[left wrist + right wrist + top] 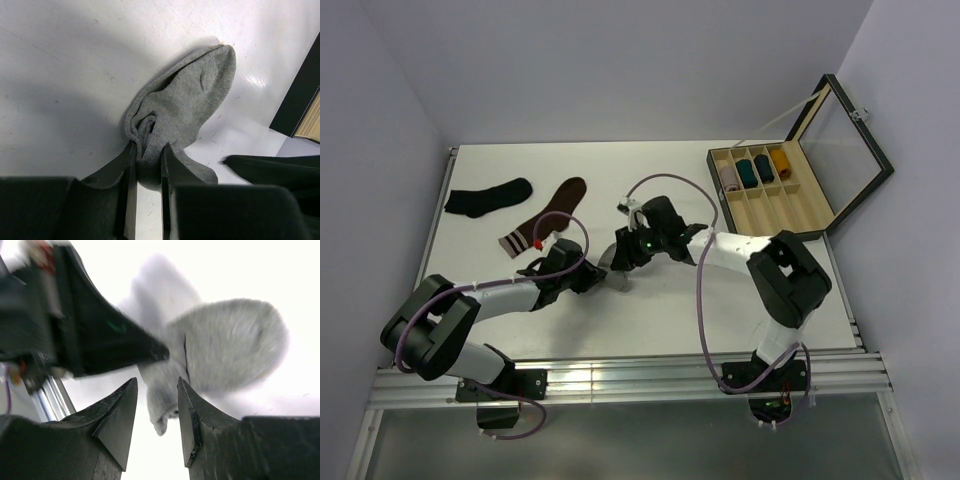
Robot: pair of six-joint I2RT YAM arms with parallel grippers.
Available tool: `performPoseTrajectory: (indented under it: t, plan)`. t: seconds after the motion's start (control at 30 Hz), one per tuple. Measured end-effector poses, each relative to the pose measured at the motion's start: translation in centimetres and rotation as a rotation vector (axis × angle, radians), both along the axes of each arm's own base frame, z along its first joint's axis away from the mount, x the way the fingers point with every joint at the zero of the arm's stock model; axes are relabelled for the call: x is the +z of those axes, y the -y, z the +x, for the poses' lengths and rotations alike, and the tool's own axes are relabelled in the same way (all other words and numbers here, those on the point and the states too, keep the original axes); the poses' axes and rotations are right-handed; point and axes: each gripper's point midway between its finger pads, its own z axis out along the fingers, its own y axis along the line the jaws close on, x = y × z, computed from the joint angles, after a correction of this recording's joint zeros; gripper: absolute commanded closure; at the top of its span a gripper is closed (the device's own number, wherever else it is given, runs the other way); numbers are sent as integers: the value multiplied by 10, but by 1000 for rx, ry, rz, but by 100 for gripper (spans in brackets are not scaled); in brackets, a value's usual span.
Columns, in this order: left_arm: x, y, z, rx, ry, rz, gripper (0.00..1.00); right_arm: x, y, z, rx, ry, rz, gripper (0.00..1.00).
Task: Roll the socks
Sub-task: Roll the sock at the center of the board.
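A light grey sock (185, 95) lies bunched on the white table between my two grippers, its toe pointing away in the left wrist view. My left gripper (148, 152) is shut on the folded near end of that sock, fabric pinched between both fingers. In the top view the grey sock (609, 263) is a small patch between the left gripper (592, 277) and the right gripper (620, 262). My right gripper (157, 390) stands open, with a drooping end of the grey sock (225, 345) just beyond its fingertips and a gap on each side. The left gripper (100, 335) shows dark at upper left.
A plain black sock (488, 197) and a dark brown sock with a pale striped cuff (545, 217) lie flat at the back left. An open black box (790, 180) with several rolled socks in its compartments stands at the back right, its corner (300, 95) well away from the grey sock.
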Motion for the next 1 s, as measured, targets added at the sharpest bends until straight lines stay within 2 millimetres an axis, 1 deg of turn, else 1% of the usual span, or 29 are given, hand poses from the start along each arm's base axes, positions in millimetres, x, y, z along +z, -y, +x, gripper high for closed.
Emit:
performPoseTrajectory:
  t: [0.1, 0.17, 0.23, 0.27, 0.37, 0.43, 0.5, 0.67, 0.87, 1.0]
  plan:
    - [0, 0, -1, -9, 1, 3, 100, 20, -2, 14, -41, 52, 41, 54]
    - [0, 1, -1, -14, 3, 5, 100, 23, -4, 21, -57, 67, 51, 55]
    - [0, 1, -1, -17, 5, 7, 100, 18, -7, 28, -78, 65, 45, 55]
    - [0, 0, -1, -17, 5, 7, 100, 12, -8, 33, -90, 59, 37, 55]
    - [0, 1, -1, -20, 4, 8, 100, -13, -8, 40, -124, 22, 4, 55]
    - [0, 1, -1, -21, 5, 8, 100, -32, -5, 41, -148, -11, -25, 55]
    - [0, 1, -1, -21, 4, 8, 100, -46, -2, 42, -182, -46, -33, 55]
    - [1, -2, -2, -15, 2, 13, 100, -47, 9, 52, -266, -83, 18, 55]
    - [7, -6, -2, -5, 8, 12, 100, -48, 29, 56, -340, -112, 34, 55]
    - [5, -8, -4, -5, -3, 19, 100, -46, 33, 56, -349, -117, 38, 55]
